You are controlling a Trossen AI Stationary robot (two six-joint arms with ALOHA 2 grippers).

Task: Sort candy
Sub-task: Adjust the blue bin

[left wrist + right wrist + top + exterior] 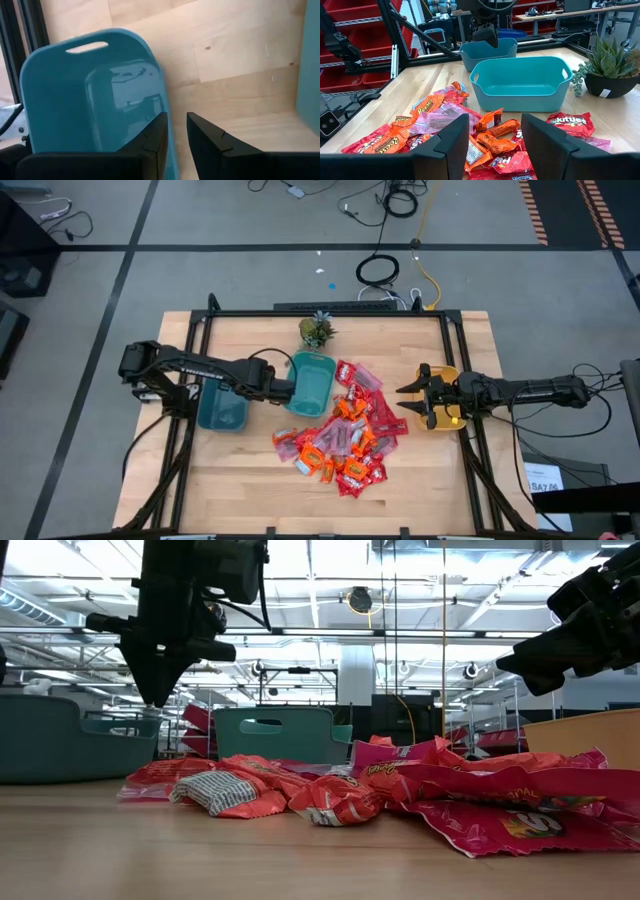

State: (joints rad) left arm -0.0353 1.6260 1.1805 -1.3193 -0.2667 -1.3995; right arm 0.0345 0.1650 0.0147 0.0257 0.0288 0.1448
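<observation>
Red, orange and pink wrappers make up the candy, which we see heaped on the wooden table just in front of the teal bin and spilling a little past its right side, with Reese's and Skittles packs among them. We take that teal bin as our landmark: a darker blue bin sits close to its left, a small potted succulent stands just behind it, and a yellow bowl lies well to its right, beyond the pile. The left gripper hangs between the two bins, above the blue bin's edge, its fingers nearly together with only a thin gap and nothing in them. The right gripper hovers at the yellow bowl, pointing toward the candy, its fingers spread apart and empty.
</observation>
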